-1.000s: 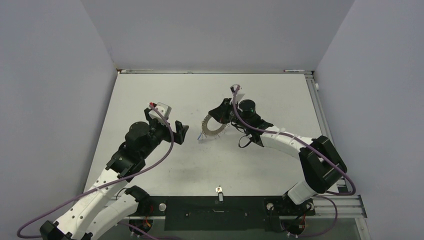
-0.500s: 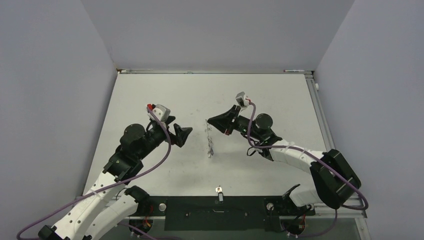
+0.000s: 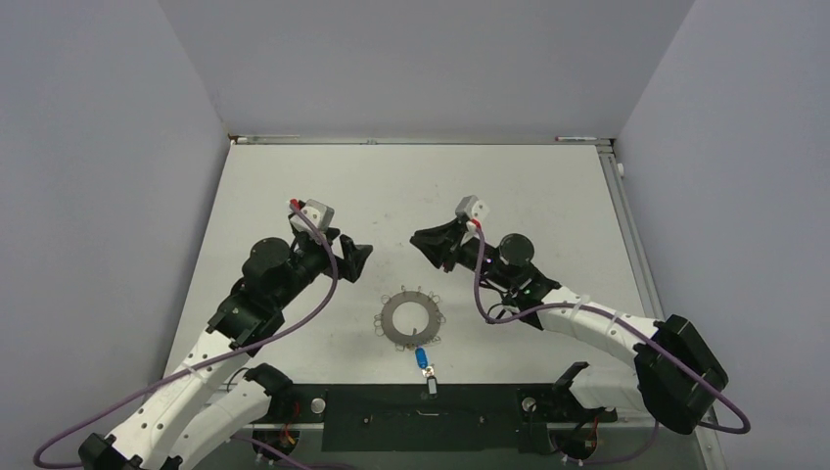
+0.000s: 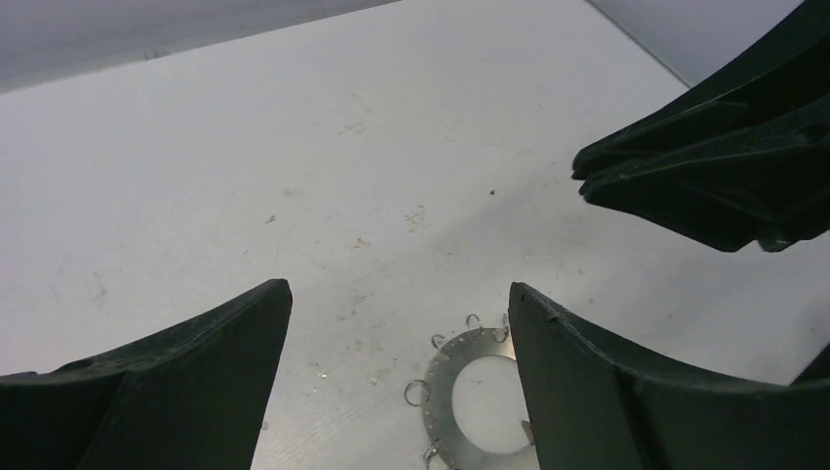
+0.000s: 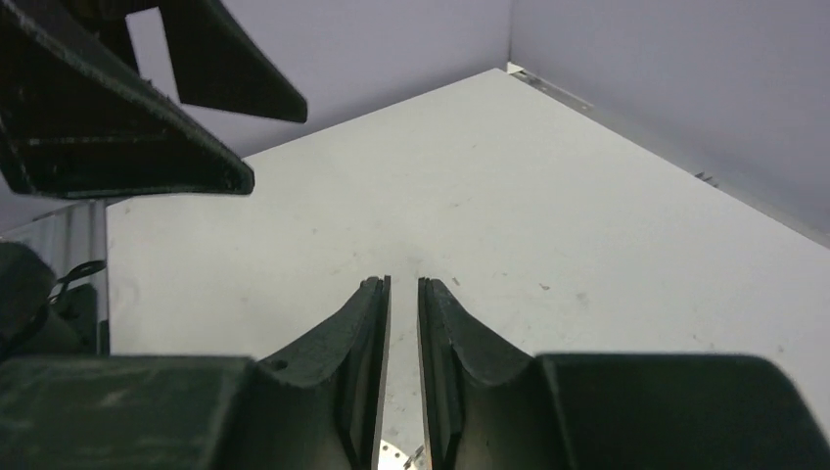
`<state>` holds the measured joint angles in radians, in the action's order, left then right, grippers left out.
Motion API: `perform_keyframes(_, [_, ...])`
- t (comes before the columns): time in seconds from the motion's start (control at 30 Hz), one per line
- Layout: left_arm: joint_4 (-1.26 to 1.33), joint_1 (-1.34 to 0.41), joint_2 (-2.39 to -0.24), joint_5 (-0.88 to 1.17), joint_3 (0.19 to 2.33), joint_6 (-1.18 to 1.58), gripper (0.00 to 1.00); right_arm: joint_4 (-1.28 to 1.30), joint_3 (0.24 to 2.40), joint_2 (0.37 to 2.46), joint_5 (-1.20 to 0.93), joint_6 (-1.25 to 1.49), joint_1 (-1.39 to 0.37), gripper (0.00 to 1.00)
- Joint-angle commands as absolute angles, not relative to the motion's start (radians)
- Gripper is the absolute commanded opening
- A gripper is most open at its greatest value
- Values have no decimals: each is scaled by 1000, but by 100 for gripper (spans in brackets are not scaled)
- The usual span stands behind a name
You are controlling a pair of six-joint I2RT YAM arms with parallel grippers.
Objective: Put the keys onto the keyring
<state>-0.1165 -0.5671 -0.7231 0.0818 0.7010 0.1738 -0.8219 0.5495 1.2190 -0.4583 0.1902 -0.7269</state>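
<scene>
The keyring [image 3: 409, 315], a flat grey ring edged with small wire loops, lies flat on the table between the two arms. Its blue tag [image 3: 421, 356] points toward the front edge. The tiny key [image 3: 428, 373] with a black head lies just beyond the tag, at the front edge. My left gripper [image 3: 358, 257] hovers open to the upper left of the ring; the keyring [image 4: 452, 390] shows low between its fingers. My right gripper [image 3: 423, 241] hangs above and behind the ring, its jaws a narrow gap apart with nothing between them. A sliver of the keyring [image 5: 393, 456] shows below them.
A black mounting plate [image 3: 431, 416] runs along the front edge just below the key. Grey walls close in the table on three sides. The right gripper's fingers [image 4: 705, 186] reach into the left wrist view at upper right.
The keyring hung from my right gripper one second ago; it has left the gripper and now lies flat nearer the front. The right gripper has drawn back and the left barely shifted.
</scene>
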Motion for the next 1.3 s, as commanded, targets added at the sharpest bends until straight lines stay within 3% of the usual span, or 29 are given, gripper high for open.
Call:
perform_keyframes(0.0, [-165,-546,-751,-104,751,176,79,-472,689,1252,-325,137,-746,24])
perform_keyframes(0.1, [-184,-539,-762,-132,758,165,79,-288,754,1293,-241,156,-775,39])
perform_keyframes(0.33, [-205,-538,-777,-122,770,162,83,-69,801,1347,-102,205,-847,51])
perform_keyframes(0.73, [-199,-539,-787,-90,766,153,82,-42,796,1432,103,387,-955,50])
perform_keyframes(1.27, [-196,-545,-783,-72,764,141,81,140,877,1529,325,638,-1002,37])
